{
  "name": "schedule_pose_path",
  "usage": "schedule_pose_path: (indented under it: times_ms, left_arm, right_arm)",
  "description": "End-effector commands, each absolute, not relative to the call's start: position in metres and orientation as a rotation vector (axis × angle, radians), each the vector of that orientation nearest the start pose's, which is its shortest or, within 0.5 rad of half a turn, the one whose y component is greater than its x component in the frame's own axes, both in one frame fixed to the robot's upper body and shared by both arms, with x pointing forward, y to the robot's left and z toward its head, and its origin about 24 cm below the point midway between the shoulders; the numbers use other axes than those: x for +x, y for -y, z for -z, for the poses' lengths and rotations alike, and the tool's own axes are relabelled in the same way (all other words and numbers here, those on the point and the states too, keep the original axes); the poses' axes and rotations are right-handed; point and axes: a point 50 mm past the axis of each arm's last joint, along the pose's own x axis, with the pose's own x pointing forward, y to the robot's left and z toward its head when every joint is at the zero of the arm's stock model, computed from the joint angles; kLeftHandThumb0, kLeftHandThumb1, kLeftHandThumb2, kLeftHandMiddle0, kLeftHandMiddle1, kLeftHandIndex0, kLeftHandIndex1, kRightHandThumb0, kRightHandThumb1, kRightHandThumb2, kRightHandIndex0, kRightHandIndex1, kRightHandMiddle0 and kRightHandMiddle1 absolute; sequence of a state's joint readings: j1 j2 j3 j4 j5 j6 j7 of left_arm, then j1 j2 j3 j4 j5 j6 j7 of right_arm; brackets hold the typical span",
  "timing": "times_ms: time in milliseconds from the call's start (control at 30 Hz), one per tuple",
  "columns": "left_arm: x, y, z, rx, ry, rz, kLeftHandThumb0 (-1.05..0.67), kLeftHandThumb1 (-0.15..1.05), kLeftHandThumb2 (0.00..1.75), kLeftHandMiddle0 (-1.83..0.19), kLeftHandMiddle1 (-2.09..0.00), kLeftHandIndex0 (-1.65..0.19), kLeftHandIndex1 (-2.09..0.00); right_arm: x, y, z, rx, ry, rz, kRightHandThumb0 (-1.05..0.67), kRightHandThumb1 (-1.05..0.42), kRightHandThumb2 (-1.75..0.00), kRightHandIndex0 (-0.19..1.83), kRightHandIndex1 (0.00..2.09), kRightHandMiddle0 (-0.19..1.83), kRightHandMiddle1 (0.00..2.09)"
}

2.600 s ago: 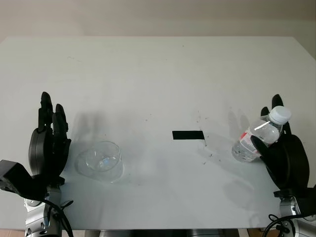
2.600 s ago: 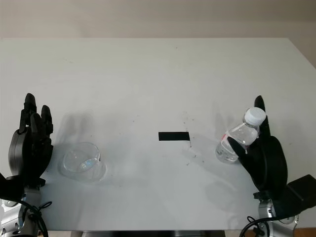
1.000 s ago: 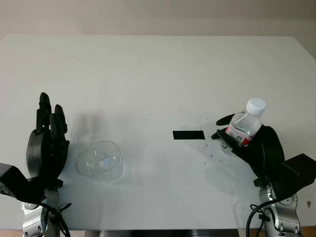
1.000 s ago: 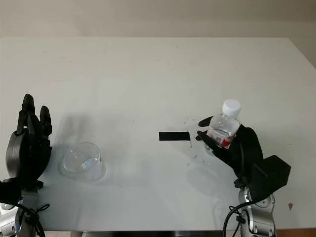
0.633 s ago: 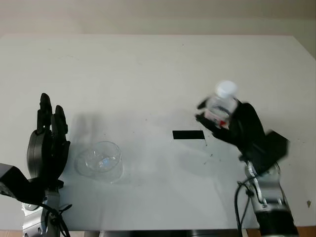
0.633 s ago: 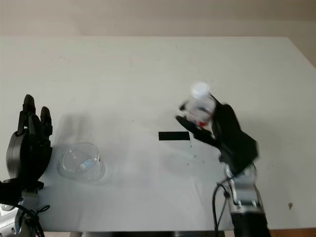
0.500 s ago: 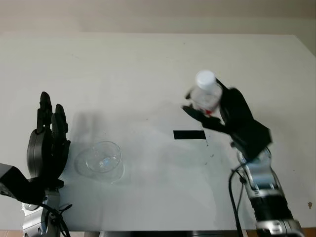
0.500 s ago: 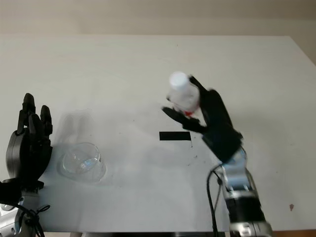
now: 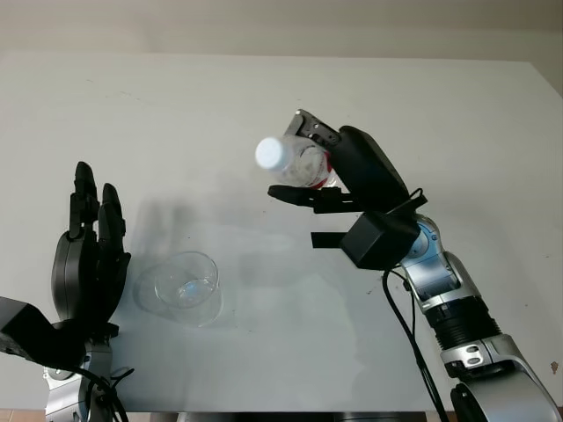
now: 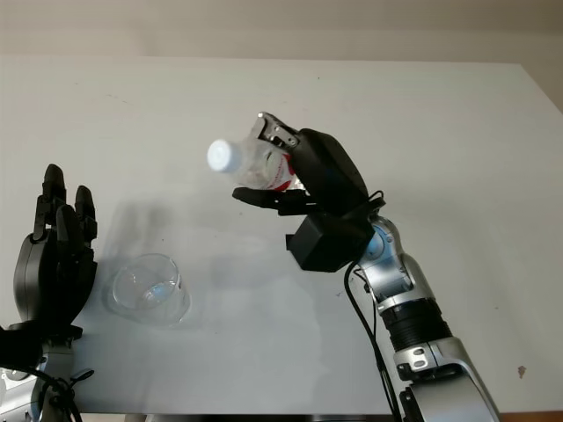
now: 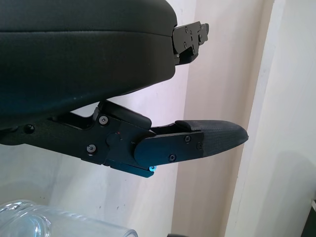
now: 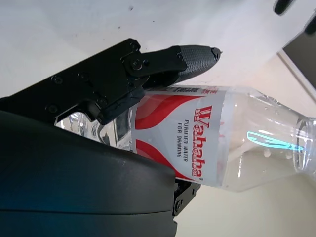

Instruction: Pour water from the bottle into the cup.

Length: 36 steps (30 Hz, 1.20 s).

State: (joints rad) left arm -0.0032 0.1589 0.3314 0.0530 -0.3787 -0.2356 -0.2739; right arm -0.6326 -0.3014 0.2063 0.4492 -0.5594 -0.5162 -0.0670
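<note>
Gripping the bottle [image 9: 295, 163], your right hand [image 9: 339, 180] has carried it up and left, tipped toward the cup [image 9: 185, 286]; your left hand [image 9: 86, 264] stays open beside it.

right robot hand [image 9: 330, 180] | lifted bottle [image 9: 295, 163] off table | carried toward cup [image 9: 186, 286], tilted

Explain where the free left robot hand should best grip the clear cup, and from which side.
Probably around the side wall of the cup, from its left, where the open left robot hand already stands. The cup sits upright, so a sideways wrap keeps its mouth open.
</note>
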Motion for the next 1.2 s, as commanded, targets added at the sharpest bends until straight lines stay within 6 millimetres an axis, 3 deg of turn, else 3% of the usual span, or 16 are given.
schedule_pose_path:
  times_ms: [0,267,1167]
  left_arm:
    - [0.236,-0.250,-0.067,-0.144,0.285,-0.096,-0.76,1.05,0.48,0.18,-0.02,0.19,0.00]
    - [0.240,-0.247,-0.067,-0.146,0.283,-0.097,-0.77,1.05,0.44,0.19,-0.05,0.19,-0.02]
    - [0.241,-0.238,-0.064,-0.159,0.272,-0.093,-0.78,1.05,0.42,0.17,-0.06,0.18,-0.03]
  right_arm:
    - [0.341,0.103,-0.162,-0.939,0.795,-0.328,-0.44,-1.05,-0.39,1.09,2.09,0.69,2.09]
    - [0.346,0.088,-0.166,-1.114,1.010,-0.313,-0.50,-1.05,-0.33,1.18,2.09,0.82,2.09]
    - [0.339,0.033,-0.176,-1.107,1.200,-0.372,-0.50,-1.05,-0.31,1.22,2.09,0.88,2.09]
